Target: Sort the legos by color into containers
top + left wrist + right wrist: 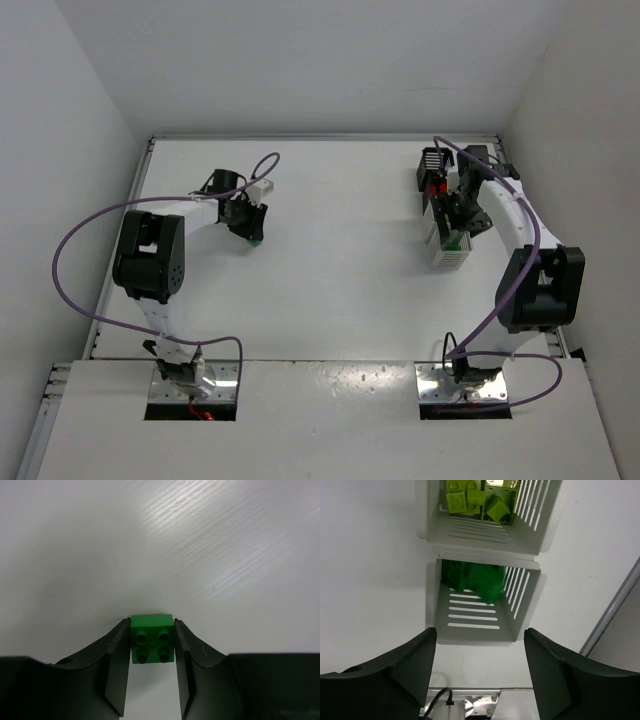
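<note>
In the top view we see the left gripper [247, 220] low over the white table [340, 290] in the upper left. The right gripper [458, 214] sits in the upper right, over the row of containers [448, 248]. From here we cannot tell how the right pair of jaws stands.

In the left wrist view the jaws are drawn narrow and clamp a green lego [152, 639] at lower centre. Its studs face the camera, and the fingers [116, 665] press its two sides.

In the right wrist view the jaws are spread wide along the bottom edge, holding nothing. Above them, at centre, we see a white container [475, 622] with dark green legos [477, 577] inside. Just beyond it, at the top, a second white container [485, 535] holds lime-yellow legos [470, 497].
</note>
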Motion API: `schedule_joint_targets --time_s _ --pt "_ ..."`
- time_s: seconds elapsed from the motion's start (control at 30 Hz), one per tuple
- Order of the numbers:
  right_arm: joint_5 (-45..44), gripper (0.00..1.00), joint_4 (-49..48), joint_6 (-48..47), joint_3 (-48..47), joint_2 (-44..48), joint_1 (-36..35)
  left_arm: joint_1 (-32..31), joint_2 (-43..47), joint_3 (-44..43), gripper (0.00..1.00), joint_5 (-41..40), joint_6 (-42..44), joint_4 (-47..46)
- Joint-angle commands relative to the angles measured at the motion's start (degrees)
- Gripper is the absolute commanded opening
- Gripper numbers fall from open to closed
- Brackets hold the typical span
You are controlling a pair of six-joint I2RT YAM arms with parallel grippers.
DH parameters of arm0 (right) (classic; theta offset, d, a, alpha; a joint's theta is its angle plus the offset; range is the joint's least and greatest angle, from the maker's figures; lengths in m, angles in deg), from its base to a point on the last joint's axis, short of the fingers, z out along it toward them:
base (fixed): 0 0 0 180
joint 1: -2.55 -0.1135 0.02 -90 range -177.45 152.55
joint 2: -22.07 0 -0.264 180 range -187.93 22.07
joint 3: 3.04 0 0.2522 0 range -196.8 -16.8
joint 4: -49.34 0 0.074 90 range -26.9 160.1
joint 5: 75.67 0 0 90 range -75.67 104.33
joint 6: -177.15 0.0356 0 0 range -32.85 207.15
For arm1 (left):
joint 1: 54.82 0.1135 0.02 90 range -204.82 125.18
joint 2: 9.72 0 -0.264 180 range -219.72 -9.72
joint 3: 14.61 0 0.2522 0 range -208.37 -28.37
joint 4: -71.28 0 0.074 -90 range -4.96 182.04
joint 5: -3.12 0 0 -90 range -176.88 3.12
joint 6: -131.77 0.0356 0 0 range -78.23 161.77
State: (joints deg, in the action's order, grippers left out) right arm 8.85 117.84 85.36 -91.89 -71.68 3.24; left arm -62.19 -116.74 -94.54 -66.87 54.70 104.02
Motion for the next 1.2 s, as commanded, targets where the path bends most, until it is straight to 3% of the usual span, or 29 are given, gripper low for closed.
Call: schedule_joint_targets --time_s 0.0,0.13,0.17,0.2,0.23,0.33,0.5,0.53,0.6,0.63,0.73,0.87,1.17 --pt "4.14 0.73 0.10 -0.42 -5.23 0.15 0.10 -1.15 5.33 -1.24 0.10 8.88 -0.36 0.27" --pt "17.13 0.73 3.17 -0.42 -12.44 -0.38 0.10 -1.15 9.02 -1.24 0.06 23.44 -3.86 -3.15" --pt "28.74 0.73 3.79 -0.42 -15.58 -0.98 -1.03 -1.15 10.50 -0.63 0.04 28.28 -7.09 -6.38" --pt "28.85 0.73 4.58 -0.42 -15.61 -0.99 -1.04 -1.15 11.13 -0.63 0.04 30.42 -8.78 -7.81" --pt "36.86 0.72 4.59 -0.42 -16.14 -2.03 -1.56 -1.15 11.13 -0.62 0.04 32.61 -10.54 -9.30" --pt "48.23 0.71 3.19 3.62 -15.10 -2.92 -2.09 -1.67 11.75 -1.23 0.04 36.06 -18.62 -13.96" --pt "54.33 0.68 -3.82 9.49 -11.40 -3.98 -8.59 -1.68 12.80 0.68 0.01 35.01 -37.06 -25.98" --pt "55.65 0.68 -4.90 10.82 -10.79 -5.02 -9.47 -1.68 13.33 1.56 0.00 34.14 -46.06 -32.37" --pt "59.33 0.68 -7.88 16.33 -10.78 -6.34 -11.84 -1.06 13.33 4.72 0.00 34.13 -56.21 -39.77" --pt "60.40 0.68 -11.29 18.37 -10.78 -8.09 -12.55 -0.54 12.46 5.95 0.00 33.61 -67.05 -48.17" --pt "62.95 0.68 -21.23 29.26 -10.26 -11.00 -14.92 0.52 10.78 10.09 0.00 32.55 -82.83 -60.25" --pt "64.62 0.68 -27.05 36.22 -12.27 -13.90 -17.65 1.31 10.25 9.39 0.00 30.18 -87.01 -54.34" --pt "69.72 0.68 -38.99 53.26 -21.85 -21.99 -24.24 1.93 10.25 12.82 0.00 29.04 -95.97 -54.66"
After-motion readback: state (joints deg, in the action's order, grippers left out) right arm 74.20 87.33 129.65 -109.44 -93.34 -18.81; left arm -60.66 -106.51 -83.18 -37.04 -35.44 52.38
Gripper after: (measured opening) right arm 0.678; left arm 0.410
